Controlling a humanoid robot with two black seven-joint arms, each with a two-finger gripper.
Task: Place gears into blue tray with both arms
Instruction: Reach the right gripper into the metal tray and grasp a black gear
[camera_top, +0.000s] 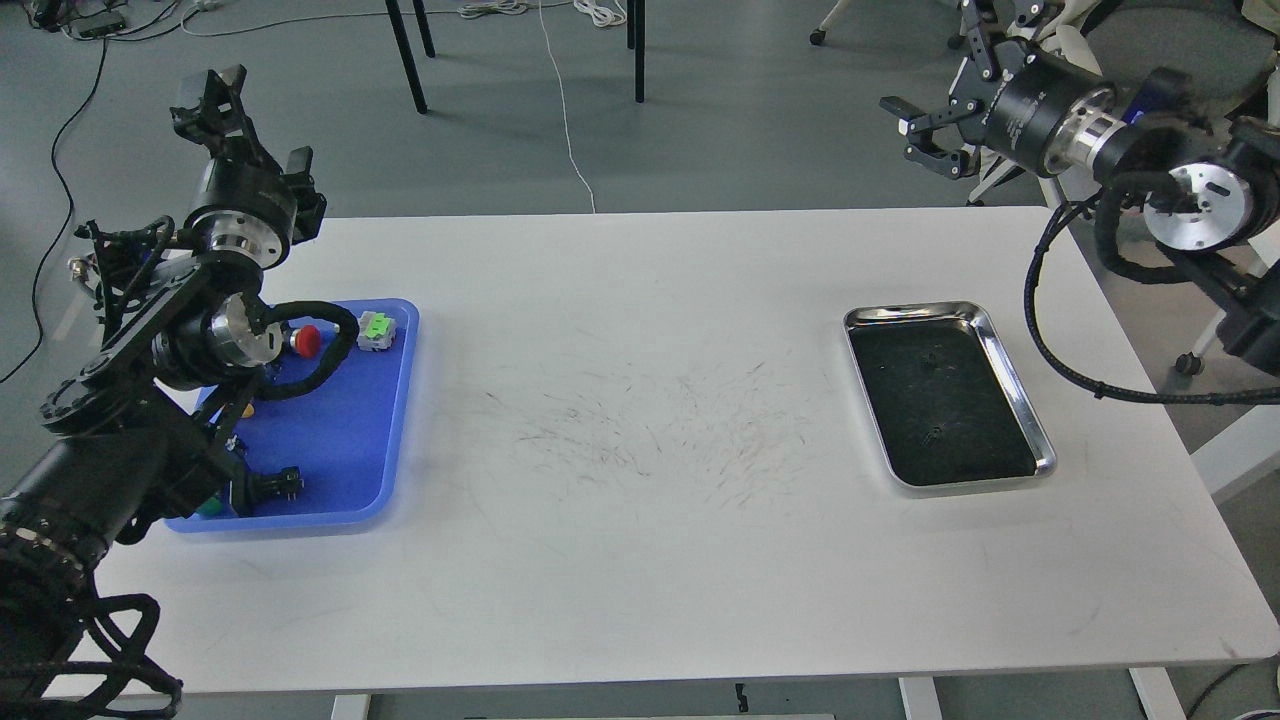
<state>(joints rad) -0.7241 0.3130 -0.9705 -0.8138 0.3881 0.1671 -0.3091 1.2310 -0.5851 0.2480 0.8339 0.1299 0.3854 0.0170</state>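
Nearest, on the white worktop (640, 560): blue tray (370, 480) at the left, holding button switches, a red one (307, 340) and a green one (377, 327); no gears made out in it. Further right, steel tray (1040, 440) with two small dark specks on its black liner, likely gears (930, 362), too small to confirm. Judged barely begun: gears apparently unmoved, transfer left to do. Farthest: left end effector (225, 95) raised, fingers spread; right end effector (925, 130) raised beyond the worktop's far edge, fingers spread, empty.
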